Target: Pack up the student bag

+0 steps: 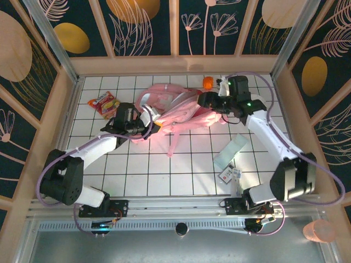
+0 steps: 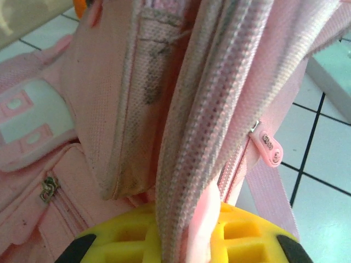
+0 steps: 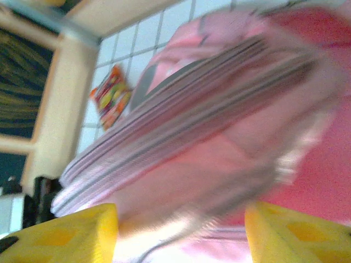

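White-tiled tabletop (image 1: 164,170) w/ student bag (image 1: 178,112), dark floral panels (image 1: 153,41) around.

The table top (image 1: 164,167) has white square tiles with dark grid lines, and it lies in bright, even light. A pale wooden rim (image 1: 175,64) closes it at the far side and continues down the left and right of the frame. Above the rim stand dark blue wall panels (image 1: 230,33) with gold ovals (image 1: 71,37) and thin pale drawings of leaves and flowers. An aluminium post (image 1: 51,38) rises in the upper left corner, and a second post (image 1: 296,35) in the upper right. A metal rail (image 1: 175,211) crosses the lower part of the frame.
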Available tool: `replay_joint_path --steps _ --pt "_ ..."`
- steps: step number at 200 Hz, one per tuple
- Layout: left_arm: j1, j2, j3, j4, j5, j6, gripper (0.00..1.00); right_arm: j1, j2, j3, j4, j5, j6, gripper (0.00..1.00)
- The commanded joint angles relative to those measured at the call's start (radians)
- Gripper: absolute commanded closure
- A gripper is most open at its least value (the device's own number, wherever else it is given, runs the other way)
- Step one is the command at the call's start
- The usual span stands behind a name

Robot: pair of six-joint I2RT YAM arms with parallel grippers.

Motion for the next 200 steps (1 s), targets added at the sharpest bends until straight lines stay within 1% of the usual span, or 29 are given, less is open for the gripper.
replay_joint_path --steps 1,21,40,64,81,99,144,177,200 --pt "0.007 -0.025 0.044 -0.025 0.038 -0.158 1.0 0.062 -0.12 -0.001 -0.09 0.305 0.006 0.41" --pt "0.007 -0.013 0.066 -0.054 0.052 -0.165 1.0 0.213 -0.174 0.004 -0.164 0.466 0.037 0.45" --pt "0.007 -0.003 0.074 -0.057 0.068 -0.174 1.0 0.365 -0.183 -0.02 -0.196 0.564 0.109 0.48" --pt "0.007 0.011 0.091 -0.062 0.078 -0.191 1.0 0.514 -0.126 -0.056 -0.178 0.637 0.192 0.5" --pt "0.008 0.018 0.102 -0.061 0.092 -0.197 1.0 0.577 -0.044 -0.056 -0.151 0.668 0.225 0.5" --pt "0.008 0.027 0.113 -0.062 0.099 -0.201 1.0 0.599 0.046 -0.046 -0.103 0.675 0.219 0.49" --pt "0.007 0.035 0.13 -0.062 0.125 -0.206 1.0 0.596 0.242 0.018 -0.028 0.735 0.152 0.48" --pt "0.007 0.039 0.134 -0.061 0.148 -0.206 1.0 0.591 0.324 0.062 0.023 0.771 0.127 0.48" --pt "0.007 0.041 0.133 -0.061 0.159 -0.209 1.0 0.592 0.336 0.078 0.065 0.78 0.117 0.51"
